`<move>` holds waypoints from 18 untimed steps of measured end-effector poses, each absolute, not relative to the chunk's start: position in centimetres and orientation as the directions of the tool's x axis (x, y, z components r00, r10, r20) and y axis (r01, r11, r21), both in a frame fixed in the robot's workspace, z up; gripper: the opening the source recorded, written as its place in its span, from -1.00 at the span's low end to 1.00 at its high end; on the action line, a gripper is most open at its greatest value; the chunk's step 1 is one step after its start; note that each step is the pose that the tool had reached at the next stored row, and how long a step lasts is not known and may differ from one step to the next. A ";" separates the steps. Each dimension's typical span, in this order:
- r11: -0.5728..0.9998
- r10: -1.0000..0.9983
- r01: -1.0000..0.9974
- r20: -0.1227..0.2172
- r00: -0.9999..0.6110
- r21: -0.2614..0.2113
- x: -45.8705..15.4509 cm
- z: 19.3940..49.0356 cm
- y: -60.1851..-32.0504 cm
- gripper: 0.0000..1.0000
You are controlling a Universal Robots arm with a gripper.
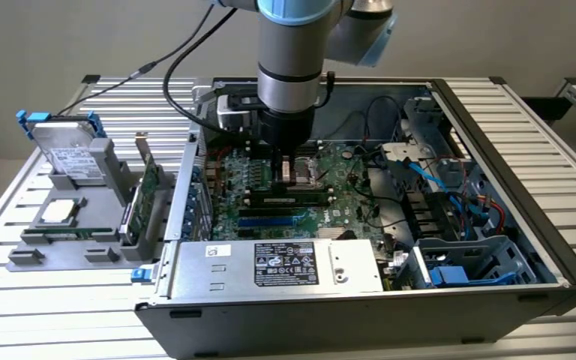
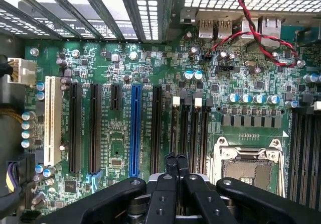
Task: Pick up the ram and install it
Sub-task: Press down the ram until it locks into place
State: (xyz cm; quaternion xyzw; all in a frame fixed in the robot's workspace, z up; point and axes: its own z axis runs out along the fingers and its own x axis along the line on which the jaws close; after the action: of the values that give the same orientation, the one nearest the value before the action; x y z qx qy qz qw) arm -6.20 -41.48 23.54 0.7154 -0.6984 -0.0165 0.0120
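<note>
I have the gripper (image 2: 175, 159) pinched fully closed with nothing in it, low over the motherboard (image 2: 150, 63); the ram (image 1: 290, 198) sits in a slot beneath it, inside the case (image 1: 488, 142)

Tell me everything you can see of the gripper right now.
The gripper is black and looks like metal, with bolted linkage arms leading to two narrow fingers. The fingers are shut, tips pressed together, with nothing visible between them. It points down inside the open computer case, over the green motherboard, with its tips near the long black slots beside the empty processor socket. Whether the tips touch the board cannot be told.
</note>
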 end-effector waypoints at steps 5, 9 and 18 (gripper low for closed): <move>-0.024 -1.000 -0.999 -0.006 0.024 0.040 -6.3 23.1 -41.5 -0.80; -0.024 -1.000 -0.999 -0.005 0.024 0.040 -6.3 23.0 -41.5 -0.80; -0.024 -1.000 -0.999 0.002 0.024 0.040 -6.3 22.7 -41.4 -0.80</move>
State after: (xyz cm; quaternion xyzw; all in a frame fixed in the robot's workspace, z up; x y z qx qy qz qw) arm -6.28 -41.45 22.72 0.7153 -0.6985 -0.0134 0.0153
